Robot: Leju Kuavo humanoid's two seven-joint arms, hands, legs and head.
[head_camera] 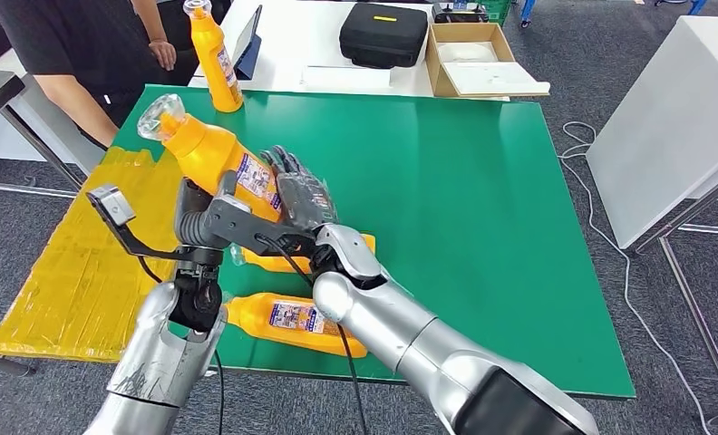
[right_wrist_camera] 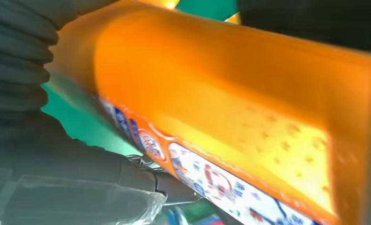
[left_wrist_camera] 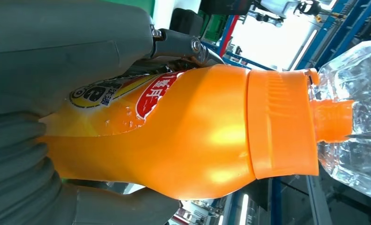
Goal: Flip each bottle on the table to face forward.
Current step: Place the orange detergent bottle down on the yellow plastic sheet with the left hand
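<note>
Holding one orange detergent bottle [head_camera: 212, 156] up off the green table [head_camera: 482, 217] with both hands: we're gripping its lower body with the left hand [head_camera: 212, 220], and the right hand [head_camera: 303, 192] is pressing flat against the label side near the base, fingers held open. Long axis is tilting, clear cap [head_camera: 160, 116] pointing up and away to the left, base down toward the hands. Label is facing partly toward us and right, so we're judging the coming roll is about that long axis. Two more orange bottles are lying flat near the front edge, one [head_camera: 294, 319] under the right forearm, another [head_camera: 269, 263] just behind it. A fourth bottle [head_camera: 215, 59] is standing upright at the far edge near a person [head_camera: 74, 45].
</note>
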